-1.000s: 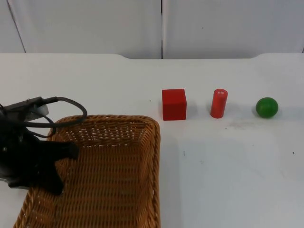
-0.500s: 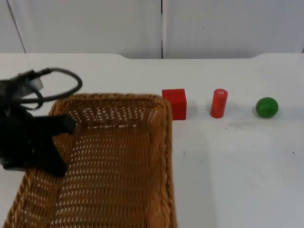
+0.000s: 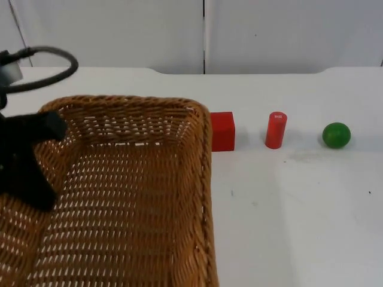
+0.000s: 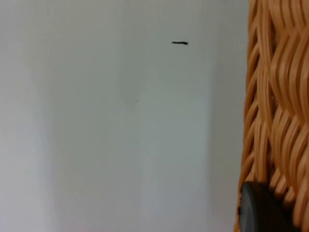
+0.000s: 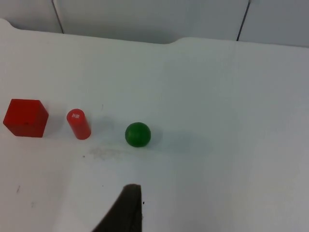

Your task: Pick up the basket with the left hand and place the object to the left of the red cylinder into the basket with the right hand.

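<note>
Top view: left gripper [image 3: 36, 152] fingers clamped on basket [image 3: 137, 197], raised since earlier.

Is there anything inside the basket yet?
Empty. The top view shows just bare weave inside the wicker basket, and the red cube sits on the table beside it.

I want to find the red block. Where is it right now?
In the top view the red cube stands on the white table, just left of the red cylinder, beside the basket rim's right edge.

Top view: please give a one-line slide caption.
Left gripper holds the wicker basket beside red cube, red cylinder, green ball.
</note>
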